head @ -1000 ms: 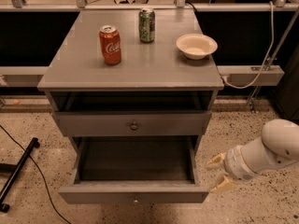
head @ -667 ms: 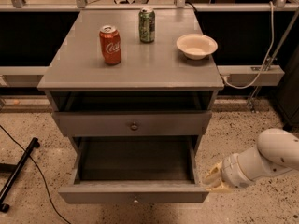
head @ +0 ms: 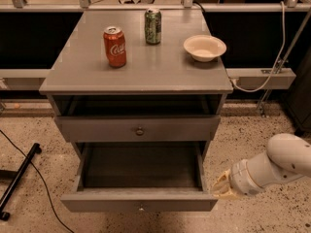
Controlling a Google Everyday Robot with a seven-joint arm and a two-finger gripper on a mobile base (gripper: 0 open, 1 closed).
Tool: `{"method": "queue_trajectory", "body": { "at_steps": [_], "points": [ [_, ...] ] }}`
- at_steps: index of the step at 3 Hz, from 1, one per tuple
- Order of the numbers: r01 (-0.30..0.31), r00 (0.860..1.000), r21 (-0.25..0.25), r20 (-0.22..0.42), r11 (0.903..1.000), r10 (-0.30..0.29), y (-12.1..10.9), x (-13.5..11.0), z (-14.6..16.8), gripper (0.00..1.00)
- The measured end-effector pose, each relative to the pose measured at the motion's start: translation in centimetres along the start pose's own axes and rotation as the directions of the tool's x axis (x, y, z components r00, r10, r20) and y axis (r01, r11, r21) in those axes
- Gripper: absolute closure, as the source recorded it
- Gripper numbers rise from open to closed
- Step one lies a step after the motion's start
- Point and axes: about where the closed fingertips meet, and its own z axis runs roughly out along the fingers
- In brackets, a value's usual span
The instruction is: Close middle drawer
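Note:
The middle drawer (head: 141, 198) is pulled far out of the grey cabinet. Its inside is empty, and its flat grey front carries a small round knob (head: 141, 208) near the bottom of the view. My gripper (head: 221, 186) is low at the right, right beside the drawer's right front corner and level with its front edge. The white arm (head: 282, 164) reaches in from the right. Above the open drawer is the taller grey front with the darker knob (head: 139, 130). The lowest front is hidden under the open drawer.
On the cabinet top (head: 160, 67) stand a red cola can (head: 115, 46), a green can (head: 153, 26) and a white bowl (head: 204, 47). A black stand leg (head: 19, 178) and a cable lie on the speckled floor at left. A white cable (head: 272, 72) hangs at right.
My gripper has moved left and a little down, from clear of the cabinet to the open drawer's right front corner. The drawer has not moved.

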Motion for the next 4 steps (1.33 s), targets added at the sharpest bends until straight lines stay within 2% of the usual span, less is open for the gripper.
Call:
{"method": "queue_trajectory", "body": {
  "at_steps": [1, 2, 3, 4],
  "points": [
    [0.004, 1.0, -0.076, 0.013, 0.9971, -0.003, 1.3, 1.3, 4.3, 1.0],
    [0.025, 1.0, -0.167, 0.022, 0.9857, -0.022, 3.2, 2.3, 9.9, 1.0],
    [0.071, 0.997, -0.231, 0.037, 0.9704, -0.064, 6.0, 2.3, 15.8, 1.0],
    [0.099, 0.995, -0.214, 0.053, 0.9718, -0.089, 6.9, 1.7, 18.1, 1.0]
  ]
}}
